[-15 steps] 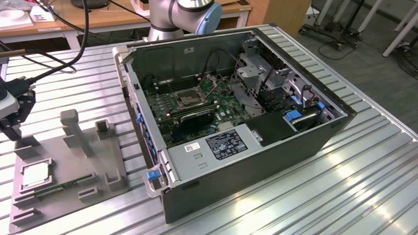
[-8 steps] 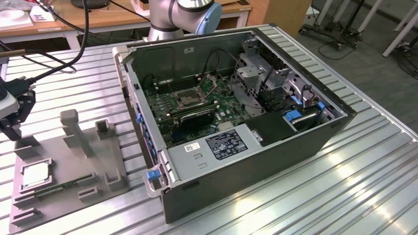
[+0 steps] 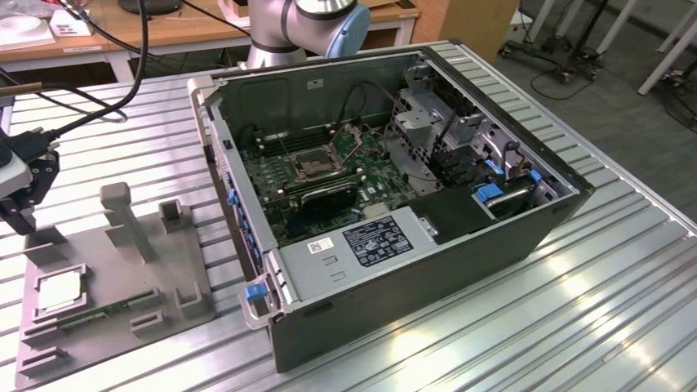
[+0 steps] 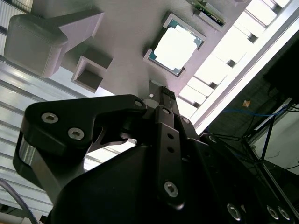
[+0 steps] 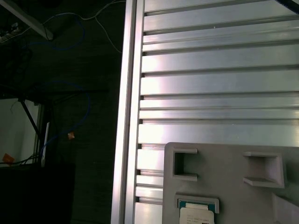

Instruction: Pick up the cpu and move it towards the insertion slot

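Claw state: the claw (image 3: 22, 208) is closed; nothing is seen to be held in it.
Cpu location: the cpu (image 3: 60, 292) is seated flat, silvery top up, in a square pocket of the grey holder plate (image 3: 82, 245) on the slatted bench (image 3: 490, 327), at the exterior view's left.
Key relation: the claw is hung above the holder plate's far corner. In the second wrist view the cpu (image 4: 177, 44) is seen just beyond the claw tip (image 4: 161, 95), apart from it. As the chip is square, no long axis has to be matched.
Insertion slot: the insertion slot (image 3: 310, 167) is set on the green board inside the open computer case (image 3: 436, 245), well apart from the cpu, toward the exterior view's right.
View differences: slot and case are given by the exterior view. The cpu's edge (image 5: 198, 215) and the bench rim are caught by the first wrist view.
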Controlling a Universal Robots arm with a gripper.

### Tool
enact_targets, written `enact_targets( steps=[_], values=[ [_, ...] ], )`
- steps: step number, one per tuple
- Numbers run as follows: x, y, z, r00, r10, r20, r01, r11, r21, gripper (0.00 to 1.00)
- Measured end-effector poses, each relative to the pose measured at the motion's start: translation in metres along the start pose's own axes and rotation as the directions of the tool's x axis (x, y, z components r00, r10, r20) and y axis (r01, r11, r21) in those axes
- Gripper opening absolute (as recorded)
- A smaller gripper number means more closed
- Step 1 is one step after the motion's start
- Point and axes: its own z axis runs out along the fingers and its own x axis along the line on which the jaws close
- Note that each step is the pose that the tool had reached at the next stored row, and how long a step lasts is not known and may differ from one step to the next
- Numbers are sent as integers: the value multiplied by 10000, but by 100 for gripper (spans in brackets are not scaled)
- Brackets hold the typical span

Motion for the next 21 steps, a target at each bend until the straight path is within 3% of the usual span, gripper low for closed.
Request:
enact_targets(
  steps=[21],
  values=[
    [0, 0, 2, 10000, 0, 0, 0, 10000, 0, 10]
  ],
)
